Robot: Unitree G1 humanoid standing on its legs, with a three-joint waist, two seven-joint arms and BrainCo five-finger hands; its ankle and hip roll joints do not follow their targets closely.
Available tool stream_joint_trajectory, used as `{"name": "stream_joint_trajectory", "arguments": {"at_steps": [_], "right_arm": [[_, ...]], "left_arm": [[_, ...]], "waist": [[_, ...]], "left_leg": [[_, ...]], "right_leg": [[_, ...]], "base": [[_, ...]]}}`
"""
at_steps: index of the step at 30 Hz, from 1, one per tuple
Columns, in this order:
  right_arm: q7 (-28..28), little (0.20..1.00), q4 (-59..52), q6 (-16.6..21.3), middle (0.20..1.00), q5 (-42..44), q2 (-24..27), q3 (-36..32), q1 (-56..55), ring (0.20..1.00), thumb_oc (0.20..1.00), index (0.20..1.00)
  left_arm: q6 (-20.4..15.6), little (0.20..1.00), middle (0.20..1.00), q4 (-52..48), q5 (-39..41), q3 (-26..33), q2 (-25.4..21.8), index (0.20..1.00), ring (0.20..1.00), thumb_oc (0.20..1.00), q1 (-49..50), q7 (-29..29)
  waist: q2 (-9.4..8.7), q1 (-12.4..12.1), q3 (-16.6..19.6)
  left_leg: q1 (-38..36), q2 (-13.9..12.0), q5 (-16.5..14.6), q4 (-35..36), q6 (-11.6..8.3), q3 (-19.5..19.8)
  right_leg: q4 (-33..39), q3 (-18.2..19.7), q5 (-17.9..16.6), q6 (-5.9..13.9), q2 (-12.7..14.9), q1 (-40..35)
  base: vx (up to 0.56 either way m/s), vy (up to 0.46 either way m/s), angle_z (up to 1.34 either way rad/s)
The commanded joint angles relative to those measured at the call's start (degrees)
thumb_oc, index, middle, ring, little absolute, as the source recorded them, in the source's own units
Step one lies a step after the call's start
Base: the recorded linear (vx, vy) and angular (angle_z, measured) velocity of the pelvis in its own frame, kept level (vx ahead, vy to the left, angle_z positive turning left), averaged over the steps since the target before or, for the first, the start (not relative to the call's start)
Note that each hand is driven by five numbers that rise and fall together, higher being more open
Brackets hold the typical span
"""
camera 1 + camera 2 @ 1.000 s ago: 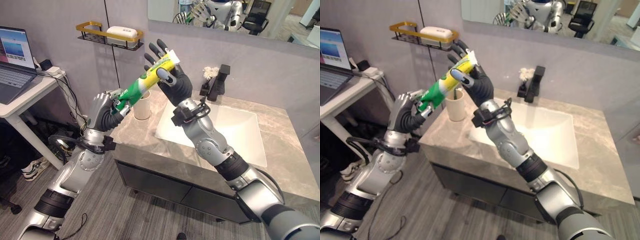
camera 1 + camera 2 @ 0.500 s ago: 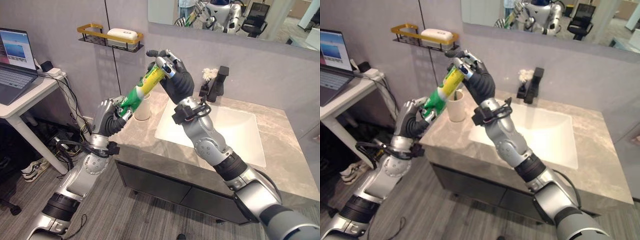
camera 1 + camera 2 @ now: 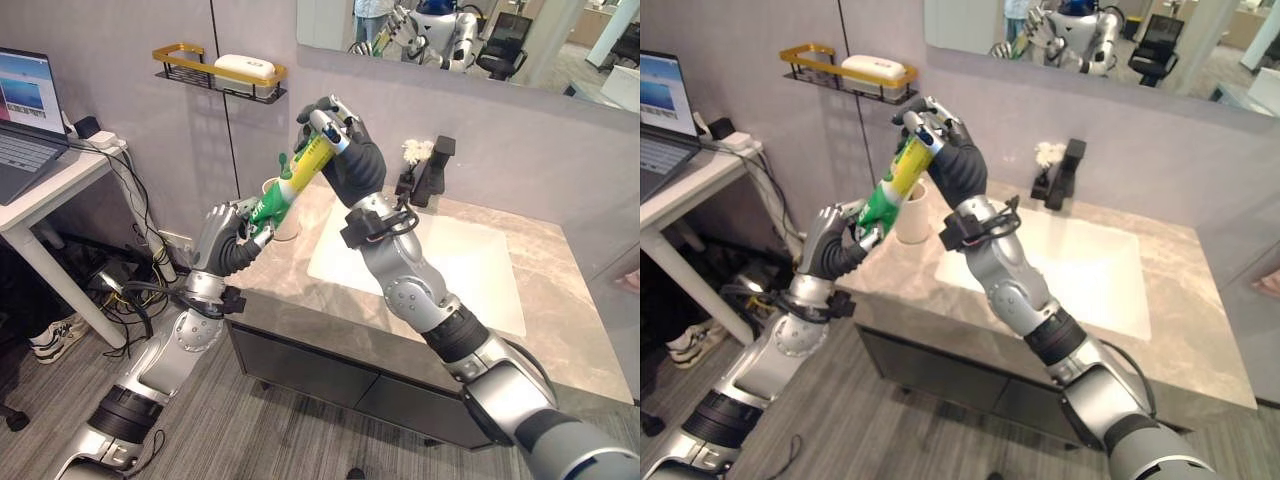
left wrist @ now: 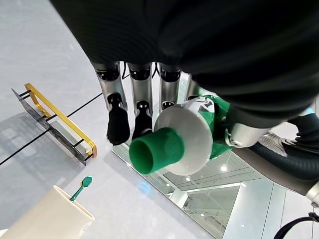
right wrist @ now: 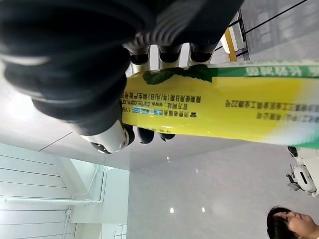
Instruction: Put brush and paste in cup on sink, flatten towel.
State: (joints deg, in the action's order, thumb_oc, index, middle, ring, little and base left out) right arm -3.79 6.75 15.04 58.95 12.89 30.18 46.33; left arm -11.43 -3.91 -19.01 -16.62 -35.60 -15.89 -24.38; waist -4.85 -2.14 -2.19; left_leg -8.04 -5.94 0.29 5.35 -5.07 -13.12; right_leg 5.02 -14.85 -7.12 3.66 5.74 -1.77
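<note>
Change: we have swung the toothpaste tube (image 3: 297, 172) steeper since a second ago, its cap end now lower and closer to the cup (image 3: 287, 222); our right fingers, splayed behind the tube before, are now wrapped round it.
Left robot hand: our left robot hand (image 3: 228, 238) is clenched round the tube's green cap end, just beside the cup; the left wrist view shows the green cap (image 4: 155, 151) poking out past the fingers.
Right robot hand: our right robot hand (image 3: 347, 152) grips the tube's yellow upper end, raised above the tabletop (image 3: 575, 320); its wrist view shows the fingers (image 5: 169, 54) curled over the yellow body.
Paste: held in the air between both hands, slanting from upper right down to lower left, not yet in the cup.
Brush: a green brush head (image 4: 83, 184) stands up out of the cup in the left wrist view, so we judge the brush already placed.
Cup: upright on the tabletop at the sink's (image 3: 470, 258) left corner, below the wall shelf (image 3: 214, 72).
Step in hand: we judge this a hand-over or re-aim of the paste before it goes in.
Next move: one hand must let go while the other steers the tube upright over the rim and lowers it beside the brush without tipping the cup.
Towel: we cannot make one out on the tabletop; flattening it remains undone.
</note>
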Motion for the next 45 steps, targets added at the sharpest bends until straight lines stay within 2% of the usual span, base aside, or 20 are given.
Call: {"name": "stream_joint_trajectory", "arguments": {"at_steps": [1,2,3,4,10,17,26,33,34,35,36,37,38,45], "right_arm": [[0.6,0.200,-4.1,2.1,0.200,-0.6,-3.1,-0.9,3.6,0.200,0.200,0.200],[0.6,0.420,-4.4,2.2,0.420,-0.8,-3.1,-1.0,3.5,0.420,0.420,0.420],[0.4,0.937,-4.6,2.4,0.937,-1.2,-3.2,-1.2,3.5,0.937,0.937,0.937],[-0.2,1.000,-5.1,2.9,1.000,-2.3,-2.8,-1.3,3.8,1.000,1.000,1.000],[-1.4,1.000,-6.3,3.6,1.000,-1.8,-3.7,-1.1,3.5,1.000,1.000,1.000],[-3.9,1.000,-10.2,4.0,1.000,0.1,-4.7,0.9,1.0,1.000,1.000,1.000],[-6.2,1.000,-9.9,2.5,1.000,-1.4,-3.8,2.6,1.9,1.000,1.000,1.000],[-5.3,1.000,-9.3,0.9,1.000,0.7,-3.1,5.1,3.1,1.000,1.000,1.000],[-5.2,0.922,-9.1,0.8,0.922,0.8,-3.2,5.5,3.5,0.922,0.922,0.922],[-5.0,0.721,-8.9,0.7,0.721,0.8,-3.3,5.7,3.6,0.721,0.721,0.721],[-5.0,0.586,-8.7,0.8,0.586,0.8,-3.3,5.8,3.8,0.586,0.586,0.586],[-4.9,0.545,-8.6,0.8,0.545,0.8,-3.4,5.8,3.9,0.545,0.545,0.545],[-4.8,0.200,-8.5,0.9,0.200,0.8,-3.4,5.7,4.0,0.200,0.200,0.200],[-5.0,0.200,-8.4,1.9,0.200,-1.2,-4.3,4.7,4.3,0.200,0.200,0.200]], "left_arm": [[-0.7,0.200,0.200,-3.1,-0.1,-1.4,-2.3,0.200,0.200,0.200,-10.1,-2.5],[-0.7,0.200,0.200,-3.1,-0.3,-1.5,-2.3,0.200,0.200,0.200,-10.3,-2.6],[-0.6,0.200,0.200,-3.0,-0.6,-1.5,-2.2,0.200,0.200,0.200,-10.5,-2.9],[-0.3,0.200,0.200,-2.8,-1.4,-1.4,-2.2,0.200,0.200,0.200,-10.9,-3.6],[1.4,0.200,0.200,-1.3,-6.2,-1.7,-2.6,0.200,0.200,0.200,-12.6,-6.7],[7.4,0.200,0.200,3.6,-17.7,-4.1,-5.0,0.200,0.200,0.200,-17.2,-11.3],[8.8,0.200,0.200,4.5,-19.4,-6.0,-5.6,0.200,0.200,0.200,-19.5,-11.9],[9.3,0.200,0.200,5.0,-20.7,-7.6,-6.1,0.200,0.200,0.200,-20.2,-11.3],[9.3,0.200,0.200,5.0,-20.6,-7.7,-6.0,0.200,0.200,0.200,-20.3,-11.3],[9.3,0.200,0.200,5.1,-20.5,-8.0,-5.7,0.200,0.200,0.200,-20.3,-11.2],[9.1,0.200,0.200,5.2,-20.5,-8.2,-5.7,0.200,0.200,0.200,-20.3,-11.1],[9.0,0.200,0.200,5.4,-20.4,-8.4,-5.5,0.200,0.200,0.200,-20.1,-11.0],[8.9,0.200,0.200,5.5,-20.4,-8.6,-5.3,0.200,0.200,0.200,-19.8,-11.0],[7.3,0.200,0.200,5.6,-18.9,-9.2,-3.9,0.200,0.200,0.200,-17.6,-10.4]], "waist": [[-2.14,0.3,1.6],[-2.13,0.4,1.6],[-2.14,0.4,1.6],[-2.16,0.5,1.6],[-2.14,0.9,1.9],[-1.62,1.8,2.6],[-1.89,2.4,2.7],[-2.21,2.4,2.5],[-2.22,2.4,2.4],[-2.27,2.4,2.4],[-2.26,2.4,2.4],[-2.24,2.5,2.4],[-2.22,2.4,2.3],[-2.04,2.5,2.2]], "left_leg": [[0.6,-1.2,0.1,-0.3,0.85,-2.0],[0.6,-1.2,0.1,-0.3,0.86,-2.0],[0.6,-1.2,0.1,-0.3,0.87,-2.0],[0.6,-1.2,0.2,-0.3,0.87,-2.0],[0.4,-1.2,0.0,-0.3,0.85,-2.2],[0.2,-1.3,-0.2,-0.3,0.82,-2.7],[-0.3,-1.4,-0.4,-0.3,0.82,-3.4],[-0.5,-1.6,-0.4,-0.3,0.75,-3.7],[-0.5,-1.6,-0.4,-0.3,0.75,-3.6],[-0.5,-1.6,-0.4,-0.3,0.74,-3.7],[-0.6,-1.6,-0.4,-0.3,0.75,-3.7],[-0.6,-1.7,-0.4,-0.3,0.75,-3.7],[-0.6,-1.7,-0.4,-0.3,0.76,-3.7],[-0.7,-1.7,-0.3,-0.3,0.80,-3.7]], "right_leg": [[-1.0,1.2,-2.0,4.60,7.8,-2.8],[-1.0,1.2,-2.0,4.61,7.8,-2.8],[-1.0,1.2,-2.1,4.62,7.8,-2.9],[-1.0,1.3,-2.1,4.63,7.7,-2.9],[-0.9,1.5,-2.1,4.66,7.7,-2.9],[-0.9,2.2,-2.3,4.86,7.6,-2.6],[-1.0,2.9,-2.5,4.96,7.3,-2.2],[-1.1,3.2,-2.4,4.94,7.1,-2.3],[-1.2,3.2,-2.4,4.94,7.1,-2.3],[-1.1,3.3,-2.4,4.93,7.1,-2.3],[-1.2,3.2,-2.4,4.93,7.1,-2.3],[-1.2,3.2,-2.4,4.91,7.1,-2.4],[-1.2,3.2,-2.3,4.90,7.0,-2.4],[-1.1,3.2,-2.3,4.88,7.0,-2.6]], "base": [[0.00,0.000,0.00],[0.00,0.000,0.00],[0.00,0.000,0.00],[0.00,0.000,0.00],[0.00,0.000,0.00],[0.00,0.000,0.00],[-0.01,0.005,-0.06],[0.00,0.000,-0.03],[0.00,0.000,0.00],[0.00,0.000,0.00],[0.00,0.000,0.00],[0.00,0.000,0.00],[0.00,0.000,0.00],[0.00,-0.001,-0.01]]}}
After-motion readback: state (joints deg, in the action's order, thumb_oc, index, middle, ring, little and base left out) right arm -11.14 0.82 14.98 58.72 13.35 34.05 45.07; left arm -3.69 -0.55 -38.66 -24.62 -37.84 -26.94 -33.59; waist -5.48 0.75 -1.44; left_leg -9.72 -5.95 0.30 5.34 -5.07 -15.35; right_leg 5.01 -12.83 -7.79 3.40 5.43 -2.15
